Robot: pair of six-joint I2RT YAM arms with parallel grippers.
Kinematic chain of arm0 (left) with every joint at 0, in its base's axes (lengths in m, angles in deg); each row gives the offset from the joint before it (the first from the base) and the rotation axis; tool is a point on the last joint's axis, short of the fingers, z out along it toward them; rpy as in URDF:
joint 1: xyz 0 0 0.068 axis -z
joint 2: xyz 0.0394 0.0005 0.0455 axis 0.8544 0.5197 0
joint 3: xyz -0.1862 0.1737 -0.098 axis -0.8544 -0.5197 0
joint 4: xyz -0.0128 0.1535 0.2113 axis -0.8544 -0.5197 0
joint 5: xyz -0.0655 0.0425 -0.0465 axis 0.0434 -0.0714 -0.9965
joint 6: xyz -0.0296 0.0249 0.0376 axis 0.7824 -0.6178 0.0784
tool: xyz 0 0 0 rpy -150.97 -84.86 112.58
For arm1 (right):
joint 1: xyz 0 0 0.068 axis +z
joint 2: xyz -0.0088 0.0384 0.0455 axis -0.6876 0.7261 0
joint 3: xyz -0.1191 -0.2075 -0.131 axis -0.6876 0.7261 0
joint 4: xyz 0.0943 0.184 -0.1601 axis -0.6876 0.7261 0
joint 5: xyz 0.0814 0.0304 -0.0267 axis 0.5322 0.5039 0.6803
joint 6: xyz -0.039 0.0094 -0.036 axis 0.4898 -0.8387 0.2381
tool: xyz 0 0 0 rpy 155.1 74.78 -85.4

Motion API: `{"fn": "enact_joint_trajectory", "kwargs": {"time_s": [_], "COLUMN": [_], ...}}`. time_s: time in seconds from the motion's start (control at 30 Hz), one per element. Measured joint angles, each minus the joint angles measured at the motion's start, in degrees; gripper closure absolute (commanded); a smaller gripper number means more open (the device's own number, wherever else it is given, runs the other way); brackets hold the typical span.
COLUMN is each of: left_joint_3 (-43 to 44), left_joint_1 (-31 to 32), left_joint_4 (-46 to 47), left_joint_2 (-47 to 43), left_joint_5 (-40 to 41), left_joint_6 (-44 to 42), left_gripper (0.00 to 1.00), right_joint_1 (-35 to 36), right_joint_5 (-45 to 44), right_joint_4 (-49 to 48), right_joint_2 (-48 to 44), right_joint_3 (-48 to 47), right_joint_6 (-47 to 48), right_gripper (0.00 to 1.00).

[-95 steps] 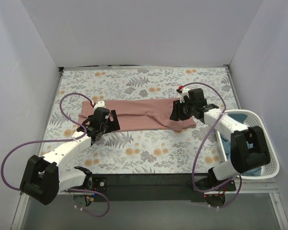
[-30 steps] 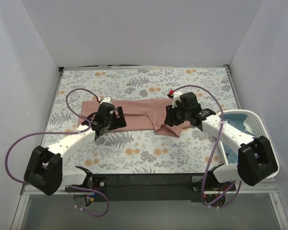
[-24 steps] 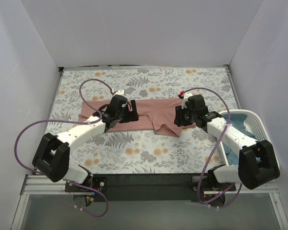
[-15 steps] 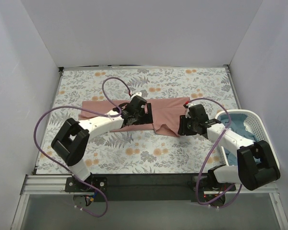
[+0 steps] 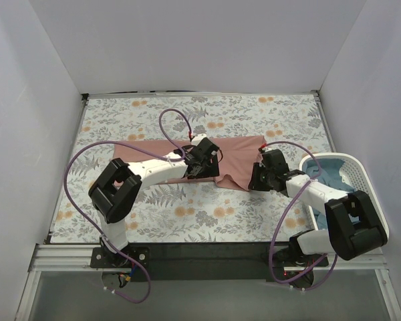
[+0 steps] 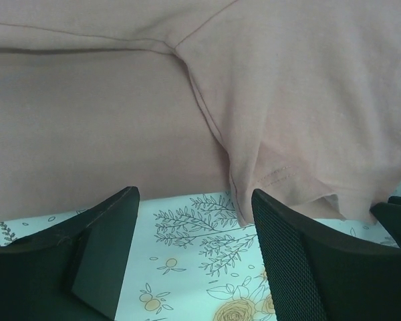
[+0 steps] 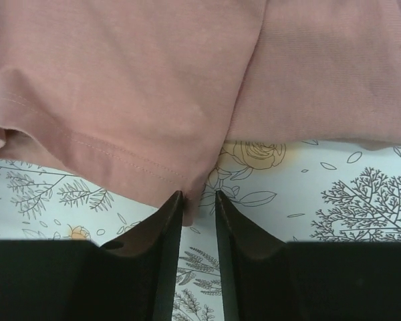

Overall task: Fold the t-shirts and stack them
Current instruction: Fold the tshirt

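Observation:
A dusty-pink t-shirt lies stretched left to right across the middle of the table. My left gripper hovers at its near edge, about mid-length. In the left wrist view, that gripper is open wide over the floral cloth, just short of the pink t-shirt's sleeve hem. My right gripper sits at the sleeve's near right corner. Its jaws stand a narrow gap apart, with the corner of the pink hem lying between the tips, not clamped. A teal-blue t-shirt is in the basket.
The white slotted basket stands at the right edge, close beside my right arm. The floral-patterned cloth covers the table. White walls close in the left, back and right sides. Purple cables loop over the left arm.
My left gripper has swept rightward along the shirt from its left end to its middle. My right gripper has slid right and nearer to the sleeve corner. Both pairs of jaws have narrowed.

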Motion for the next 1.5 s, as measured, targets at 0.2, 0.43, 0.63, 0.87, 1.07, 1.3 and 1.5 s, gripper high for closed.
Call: {"fn": "enact_joint_trajectory", "kwargs": {"time_s": [0.2,0.43,0.63,0.87,1.07,1.3,1.5], "left_joint_3": [2.3,5.0,5.8,7.0,6.8,5.4,5.3], "left_joint_1": [1.1,2.9,3.3,3.3,3.3,3.3,3.3], "left_joint_4": [-3.2,-6.1,-8.2,-8.7,-8.9,-8.3,-8.4], "left_joint_2": [1.1,2.4,6.0,7.4,7.4,7.0,6.8], "left_joint_5": [1.1,0.9,1.0,1.4,1.0,0.7,0.7], "left_joint_6": [0.9,3.0,6.0,8.5,9.9,10.8,10.4], "left_gripper": [0.36,0.49,0.58,0.66,0.83,1.0,1.0], "right_joint_1": [0.0,0.0,0.0,0.0,0.0,-0.2,-0.7], "right_joint_5": [-0.1,0.0,0.0,0.4,0.6,0.6,0.6], "right_joint_4": [-1.1,-1.1,-1.0,-1.0,-0.9,-0.3,1.1], "right_joint_2": [-0.7,-1.3,-1.4,-1.4,-1.4,-2.1,-3.3], "right_joint_3": [1.3,1.9,1.9,1.9,1.9,1.9,1.7], "right_joint_6": [0.2,1.0,2.0,3.3,4.0,4.6,5.0], "right_gripper": [0.96,0.99,0.99,0.99,0.99,0.99,0.99]}}
